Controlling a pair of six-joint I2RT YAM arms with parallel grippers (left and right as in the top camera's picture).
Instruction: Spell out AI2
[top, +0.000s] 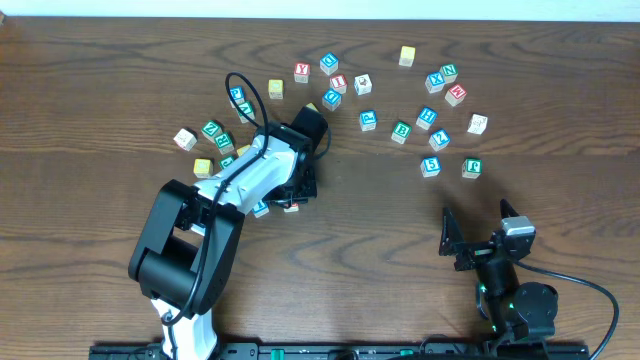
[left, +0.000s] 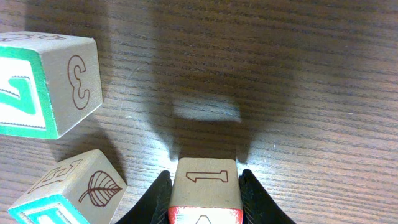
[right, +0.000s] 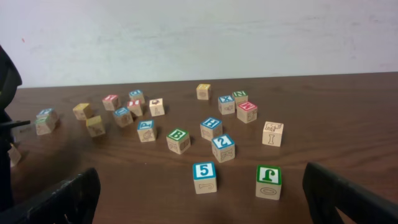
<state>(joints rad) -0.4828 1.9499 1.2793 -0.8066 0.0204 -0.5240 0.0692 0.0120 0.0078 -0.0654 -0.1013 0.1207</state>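
Red trim, pale wood: the held block (left: 206, 193) pinched in the left gripper (left: 205, 179), black fingers (left: 157, 196) pressed flat to both its sides and closed to its width. Shows a 1 on the forward face. On the red-framed face at the bottom edge of the left wrist view, what looks like the peak of an A. Cannot tell whether resting on the table (left: 298, 74) or just clear of it. From overhead, placed in the open wood below the scatter, left of centre.

Just beside, but apart from it: a green-framed block (left: 43, 84) with a 3 on its side, and a blue-framed block (left: 68, 190) with a leaf.

Farther out, right of centre: the 2 block (right: 223, 147), blue-framed, loose among its neighbours and well apart from the left gripper. Near it, a pale block (right: 272, 134) with an I on its side. Possibly another I on a red block (top: 338, 82) up in the scatter, too small to be sure.

Last, the right gripper (top: 476, 222), spread wide with nothing in it, raised near the front edge.

Judged progress: early. Likely first letter in hand and not yet let go; no row laid out anywhere. Left to do: set down the A, then fetch an I and the 2 and line them up beside it in reading order.
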